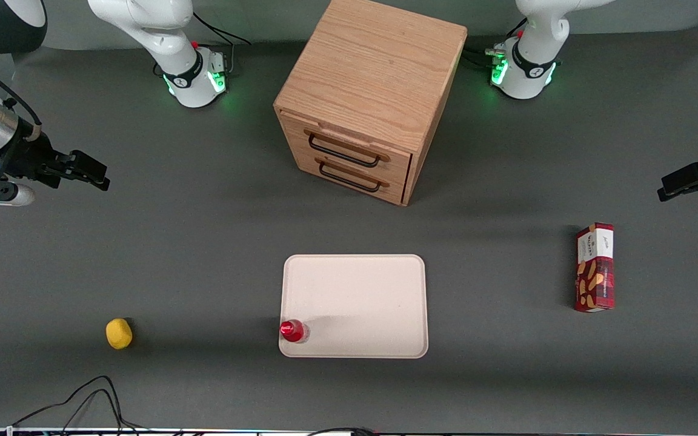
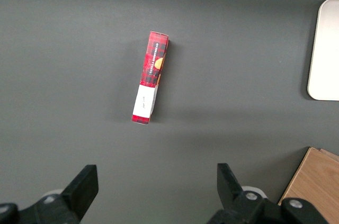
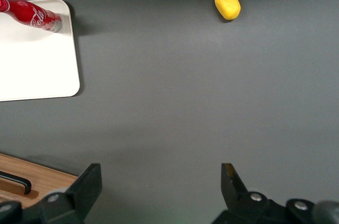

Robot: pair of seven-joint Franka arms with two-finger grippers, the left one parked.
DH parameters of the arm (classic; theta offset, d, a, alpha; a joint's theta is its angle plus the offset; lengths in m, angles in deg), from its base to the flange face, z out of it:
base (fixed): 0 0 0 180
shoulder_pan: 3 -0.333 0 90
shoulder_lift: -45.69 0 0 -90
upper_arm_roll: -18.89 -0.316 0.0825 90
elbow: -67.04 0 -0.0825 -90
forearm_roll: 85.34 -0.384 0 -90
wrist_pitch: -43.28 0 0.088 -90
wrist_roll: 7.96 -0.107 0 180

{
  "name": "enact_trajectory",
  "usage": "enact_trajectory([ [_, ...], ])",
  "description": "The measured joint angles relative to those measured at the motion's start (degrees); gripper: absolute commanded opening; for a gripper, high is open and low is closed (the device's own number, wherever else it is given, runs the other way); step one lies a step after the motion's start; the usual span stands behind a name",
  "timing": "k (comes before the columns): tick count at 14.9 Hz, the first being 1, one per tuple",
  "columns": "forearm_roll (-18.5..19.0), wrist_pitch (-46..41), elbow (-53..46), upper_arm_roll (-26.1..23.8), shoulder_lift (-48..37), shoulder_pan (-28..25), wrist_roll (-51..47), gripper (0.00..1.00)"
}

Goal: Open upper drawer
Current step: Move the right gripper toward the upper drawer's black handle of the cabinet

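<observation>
The oak cabinet (image 1: 373, 66) stands in the middle of the table, away from the front camera. Its upper drawer (image 1: 355, 138) is shut, with its black wire handle (image 1: 343, 152) above the lower drawer's matching handle (image 1: 349, 178). My right gripper (image 1: 96, 174) hangs above the bare table toward the working arm's end, well apart from the cabinet, open and empty. In the right wrist view the gripper (image 3: 159, 173) is open over grey table, with an edge of the cabinet (image 3: 47, 179) and a black handle end (image 3: 16, 181) beside one finger.
A white tray (image 1: 361, 290) lies nearer the front camera than the cabinet, with a red bottle (image 1: 292, 330) on its corner. A yellow object (image 1: 119, 333) lies toward the working arm's end. A red snack box (image 1: 595, 267) lies toward the parked arm's end. Cables (image 1: 82, 399) run along the front edge.
</observation>
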Motion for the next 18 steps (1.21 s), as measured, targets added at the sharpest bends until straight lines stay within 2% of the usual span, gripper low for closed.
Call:
enact_trajectory([
  [10,0.0,0.0,-0.1,-0.3,0.0,-1.0,0.0,1.0],
  [13,-0.1,0.1,-0.1,-1.0,0.1,-5.2,0.0,1.0],
  [18,-2.6,0.8,-2.4,-1.6,2.3,-14.8,0.0,1.0],
])
